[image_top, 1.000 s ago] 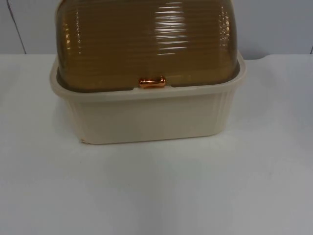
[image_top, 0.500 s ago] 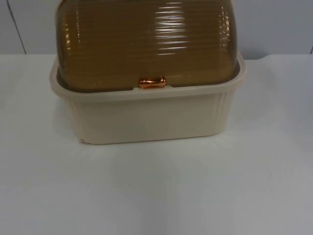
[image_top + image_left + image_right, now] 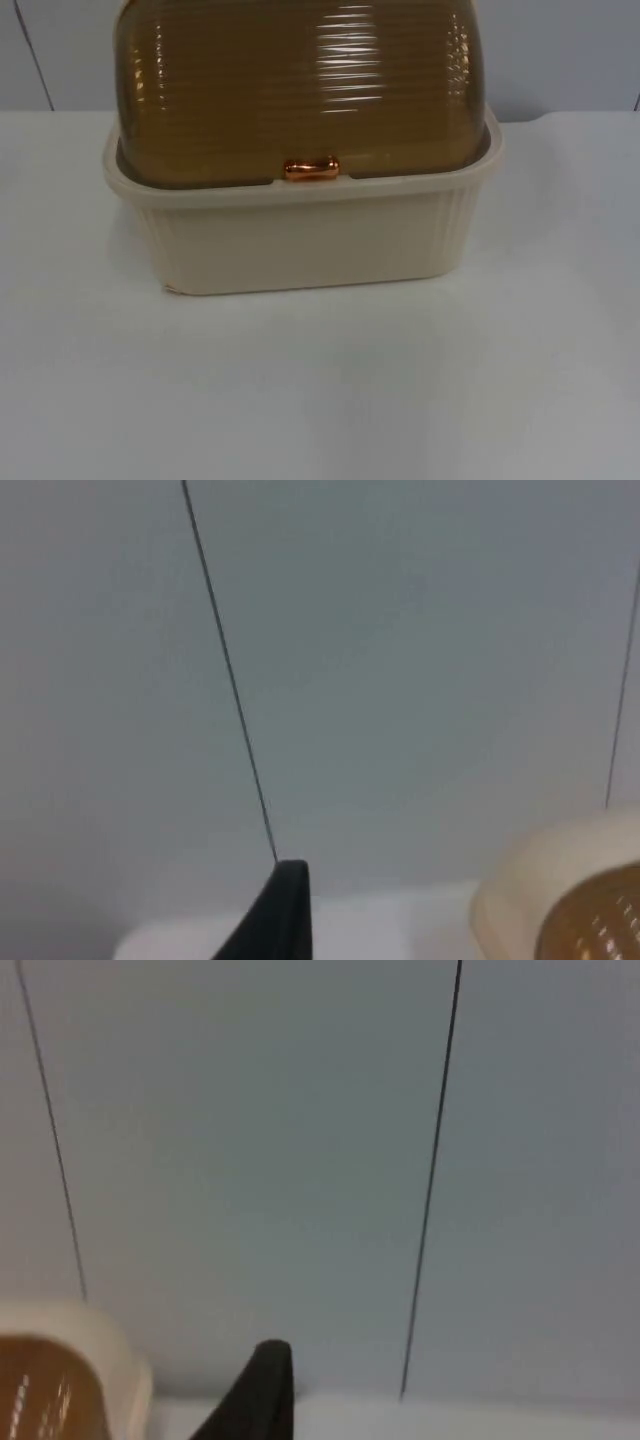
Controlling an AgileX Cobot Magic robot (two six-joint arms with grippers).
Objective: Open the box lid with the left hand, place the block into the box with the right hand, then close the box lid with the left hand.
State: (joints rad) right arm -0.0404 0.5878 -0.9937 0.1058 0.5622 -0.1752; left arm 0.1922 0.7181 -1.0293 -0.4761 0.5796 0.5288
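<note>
Evidently the left gripper [image 3: 285, 910] is hanging off to one side of the box and pointing toward the grey partition wall [image 3: 560, 50]. Whether it is released or clenched I cannot tell, as just one black tip is showing. The right gripper [image 3: 265, 1385] is waiting in the same way on the other side, also facing the wall, and its state I cannot tell either. Neither one is touching anything.

Moving outward, a rounded corner of the box is sitting near each gripper. In the top view the cream box [image 3: 300, 240] is standing on the white table [image 3: 320, 400], close to the wall. Its ribbed amber lid [image 3: 300, 90] is lying fully down, and the small copper handle [image 3: 311, 168] is resting at the middle of the front rim.

Judging by this, the first step is only starting — the lid is not yet opened. The next move is calling for the left gripper to come round to the front, take hold of that handle and swing the lid up and back. The right arm's turn with the block is coming after that.

No brand, label or writing is readable anywhere on the box.
</note>
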